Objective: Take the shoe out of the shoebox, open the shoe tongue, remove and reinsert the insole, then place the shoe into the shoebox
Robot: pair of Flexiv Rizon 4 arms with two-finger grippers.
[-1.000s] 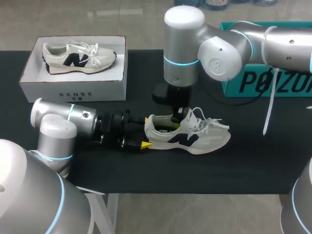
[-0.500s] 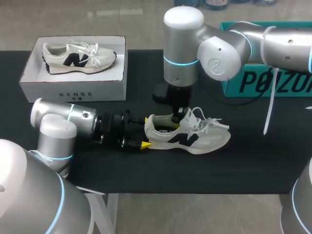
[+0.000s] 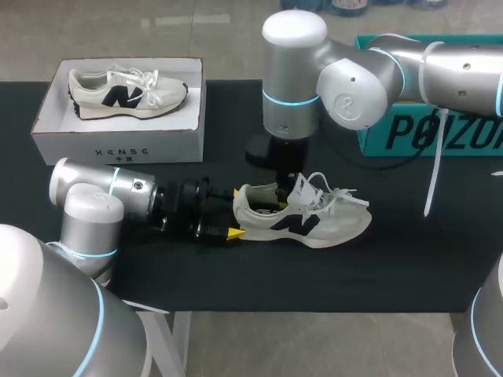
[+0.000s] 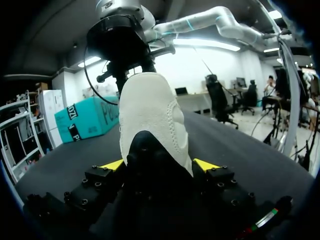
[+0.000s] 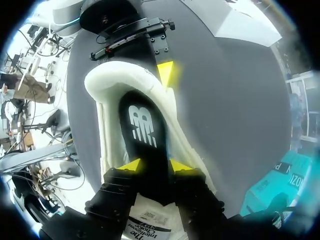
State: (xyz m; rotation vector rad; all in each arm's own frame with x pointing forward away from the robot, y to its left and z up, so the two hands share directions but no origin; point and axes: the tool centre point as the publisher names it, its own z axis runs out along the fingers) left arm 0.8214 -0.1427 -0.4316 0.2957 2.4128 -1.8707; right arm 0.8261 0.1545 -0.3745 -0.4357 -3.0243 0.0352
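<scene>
Your table [image 3: 409, 251] has a black top. Three things lie directly on it. At the far left corner you have the white shoebox [image 3: 118, 141], open at the top and standing square to the edge. About the middle, the cream shoe [image 3: 314, 224] rests upright on its sole, heel to the left and toe to the right, well apart from the shoebox. At the far right stands a teal box [image 3: 409, 133].
</scene>
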